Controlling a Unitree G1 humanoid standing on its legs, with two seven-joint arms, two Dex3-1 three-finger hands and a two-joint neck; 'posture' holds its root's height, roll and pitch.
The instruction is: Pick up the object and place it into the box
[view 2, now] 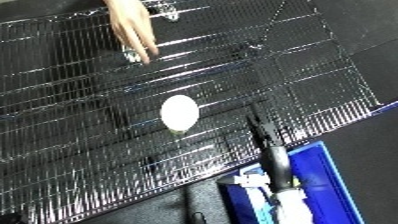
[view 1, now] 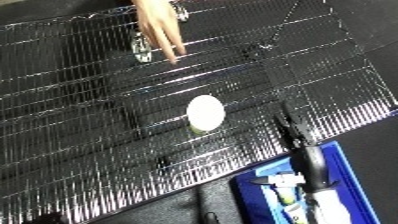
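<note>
1. A wide wire rack (view 1: 80, 125) is seen spread across most of the frame on a dark counter (view 1: 373, 30), tilted from upper right to lower left; its open mesh appears to serve as the staging surface from which the object is to be lifted.

2. A blue bin (view 1: 351, 165) is set at the lower right of the frame, just beyond the rack's near edge, presumably placed close so that the carry is short. White and pale items (view 2: 253, 181) are already held inside it.

3. A person's hand (view 1: 158, 22) is shown reaching in from the top of the frame, fingers pointing down over the rack near a small shiny item (view 1: 141, 47). It is well apart from the task's object.

4. The white oval object (view 1: 205, 112) is pictured lying near the centre of the frame on the rack, untouched by anything, so the pick-up is judged not yet made.

5. The right robot hand (view 1: 298, 137) is seen at the lower right, rising over the bin's edge onto the rack, with slim dark fingers extended and relaxed toward the object but apart from it; nothing is grasped. The left robot hand is barely in view at the bottom edge.
</note>
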